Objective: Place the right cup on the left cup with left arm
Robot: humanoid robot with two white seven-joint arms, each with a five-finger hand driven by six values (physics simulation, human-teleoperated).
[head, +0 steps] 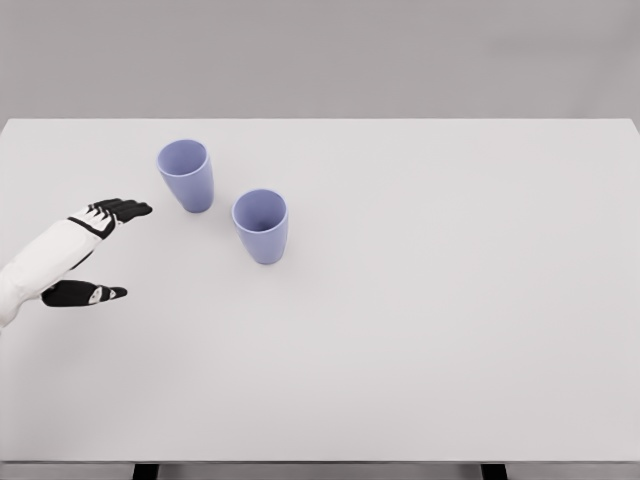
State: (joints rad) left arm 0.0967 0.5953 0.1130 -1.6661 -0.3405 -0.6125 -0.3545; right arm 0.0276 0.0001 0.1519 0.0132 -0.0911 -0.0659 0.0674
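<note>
Two lavender-blue cups stand upright on the white table [430, 330]. The left cup [186, 176] is farther back; the right cup [261, 227] stands a little nearer and to its right, apart from it. My left hand [108, 250] hovers at the table's left side, left of both cups, with black fingers [122, 210] stretched out and the thumb spread below. It is open and holds nothing. A gap separates its fingertips from the left cup.
The table's far edge runs just behind the cups. A plain grey wall stands beyond it. No other objects lie on the table.
</note>
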